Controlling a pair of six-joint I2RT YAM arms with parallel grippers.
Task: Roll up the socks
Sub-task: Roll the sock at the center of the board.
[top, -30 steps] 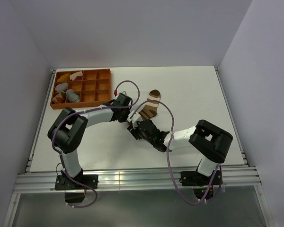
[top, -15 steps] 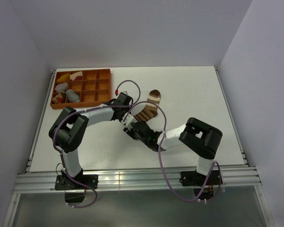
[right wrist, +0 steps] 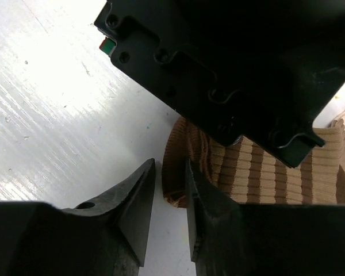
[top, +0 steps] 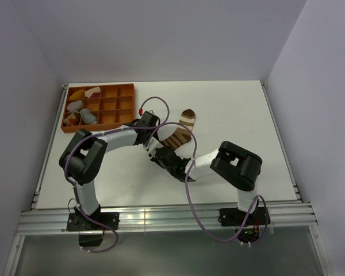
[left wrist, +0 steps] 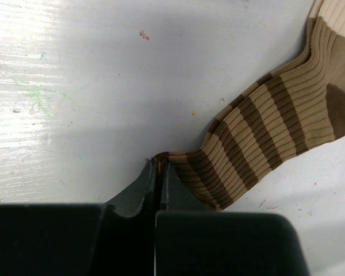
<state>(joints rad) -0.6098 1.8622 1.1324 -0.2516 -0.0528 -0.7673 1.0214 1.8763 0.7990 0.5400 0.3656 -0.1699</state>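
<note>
Near-right of orange tray (top: 123, 103), on white worktop (top: 236, 109), brown striped sock (top: 181, 131) lies flat w/ cuff end bunched up. L hand (left wrist: 158, 164) is clamped on that cuff edge. R hand (right wrist: 169, 165), jaws narrow but not closed, sits at same curl w/ fabric partly in gap. Inside tray, near-left compartment, is grey sock (top: 87, 116), cloth scraps (top: 75, 106) beside it. Worktop is scuffed & glossy, w/ faint green smear (left wrist: 37, 98). Pale lilac walls (top: 161, 34) rise behind tray & at both sides. Metal rail (top: 172, 217) runs along edge opposite tray.
</note>
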